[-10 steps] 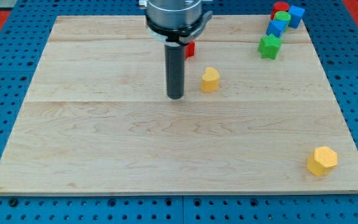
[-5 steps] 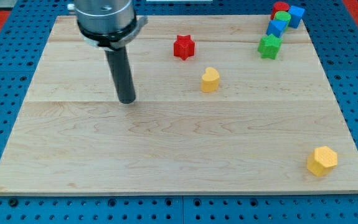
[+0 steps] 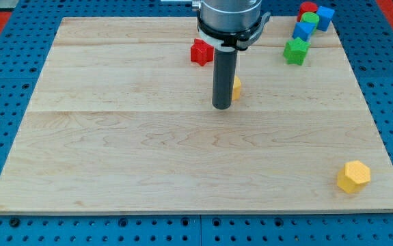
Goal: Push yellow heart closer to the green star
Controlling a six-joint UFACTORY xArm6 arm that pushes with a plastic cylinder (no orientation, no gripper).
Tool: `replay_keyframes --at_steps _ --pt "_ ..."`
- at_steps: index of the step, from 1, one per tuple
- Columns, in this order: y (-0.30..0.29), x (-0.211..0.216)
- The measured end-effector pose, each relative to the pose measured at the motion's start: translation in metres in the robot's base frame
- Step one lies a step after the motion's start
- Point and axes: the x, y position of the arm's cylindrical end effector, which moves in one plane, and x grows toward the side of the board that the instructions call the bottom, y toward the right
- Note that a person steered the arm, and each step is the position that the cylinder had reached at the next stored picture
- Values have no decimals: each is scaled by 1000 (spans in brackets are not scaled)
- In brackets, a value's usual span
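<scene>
- In the camera view, my tip [image 3: 223, 107] stands on the wooden board [image 3: 114, 157], just at the view's left of the yellow heart [image 3: 236, 87], which the rod partly hides.
- There is no claw here, only the rod, so I cannot tell any open or closed state.
- The green star [image 3: 295, 51] is well apart, toward the view's top right.
- A red star [image 3: 200, 52] is near the rod; a yellow hexagon [image 3: 353, 176] lies at the bottom right.

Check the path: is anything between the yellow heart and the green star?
Nothing: in the camera view, only bare wood separates the yellow heart from the green star.
</scene>
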Motion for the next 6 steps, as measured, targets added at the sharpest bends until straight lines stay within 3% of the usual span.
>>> replay_keyframes --at_steps 2,6 --pt "0 -47" --pt "30 -84"
